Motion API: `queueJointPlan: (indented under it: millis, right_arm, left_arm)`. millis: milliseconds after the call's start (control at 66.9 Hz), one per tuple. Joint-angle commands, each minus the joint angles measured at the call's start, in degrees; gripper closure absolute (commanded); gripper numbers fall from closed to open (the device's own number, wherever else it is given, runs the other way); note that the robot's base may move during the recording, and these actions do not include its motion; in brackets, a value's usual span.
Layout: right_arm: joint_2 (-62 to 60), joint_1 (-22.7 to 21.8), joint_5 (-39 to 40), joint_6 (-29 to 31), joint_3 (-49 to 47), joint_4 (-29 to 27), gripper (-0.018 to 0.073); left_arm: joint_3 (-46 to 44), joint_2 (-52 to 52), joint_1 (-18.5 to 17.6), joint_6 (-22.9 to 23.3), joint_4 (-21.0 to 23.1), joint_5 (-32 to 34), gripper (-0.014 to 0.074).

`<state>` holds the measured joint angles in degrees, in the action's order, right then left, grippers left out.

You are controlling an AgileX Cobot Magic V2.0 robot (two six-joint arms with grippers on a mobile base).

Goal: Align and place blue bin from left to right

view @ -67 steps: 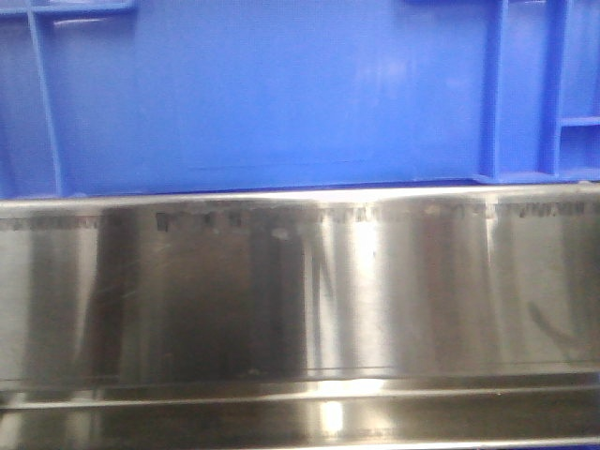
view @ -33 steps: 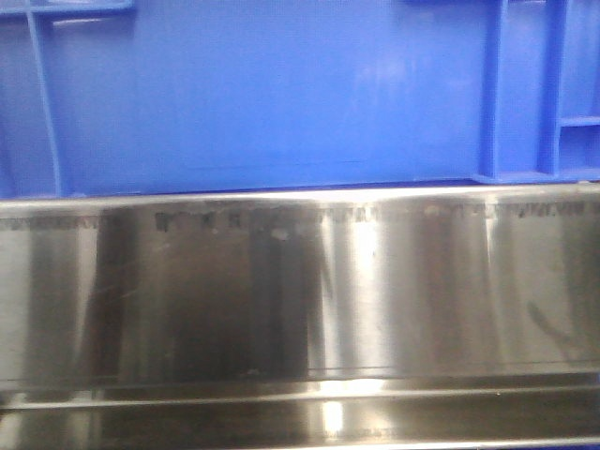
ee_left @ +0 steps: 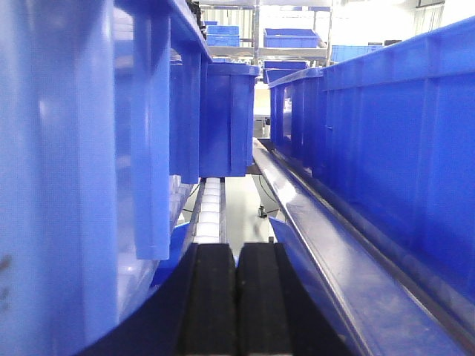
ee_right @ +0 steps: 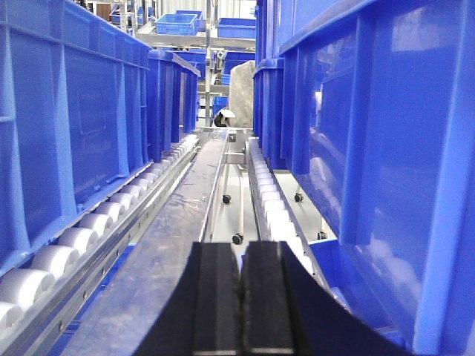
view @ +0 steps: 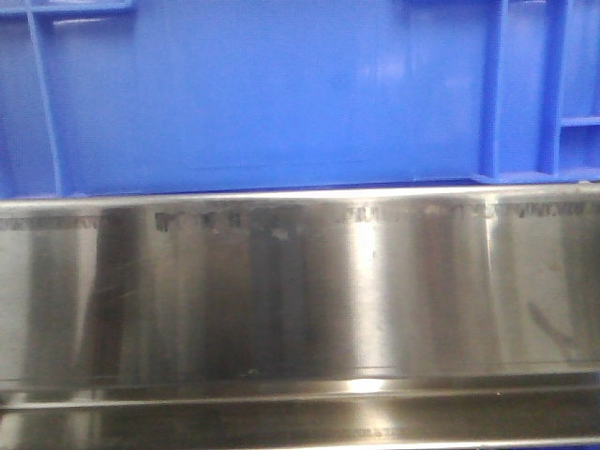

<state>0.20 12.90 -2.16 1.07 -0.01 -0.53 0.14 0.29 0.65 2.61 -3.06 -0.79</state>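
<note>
Front close-up; wrist views along rollers (ee_right: 89,230)

Front view: blue bin (view: 281,94) cropped at 9, 12 and 3 o'clock, only its side wall visible, soft focus. Steel rail (view: 300,291) markings blurred, unreadable. My left gripper (ee_left: 237,297) and right gripper (ee_right: 241,304) cut off at 6 o'clock. Distant shelf crates (ee_left: 291,37) too small to tell apart.

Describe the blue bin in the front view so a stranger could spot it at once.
Start at the shiny steel rail spanning the front view. Directly above it sits the blue bin, its smooth glossy wall as wide as the picture, with vertical ribs near its corners. The other blue crates on far shelves look much smaller.
</note>
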Motion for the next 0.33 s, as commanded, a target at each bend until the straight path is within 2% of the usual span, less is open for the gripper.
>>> queueJointPlan:
  millis: [0, 314]
  right_arm:
    - [-0.2, -0.1, 0.9, 0.6, 0.0, -0.2, 0.0629]
    - [-0.2, -0.1, 0.9, 0.6, 0.0, -0.2, 0.0629]
  left_arm:
    - [-0.1, -0.3, 0.3, -0.1, 0.3, 0.5, 0.0707]
    - [-0.1, -0.3, 0.3, -0.1, 0.3, 0.5, 0.0707]
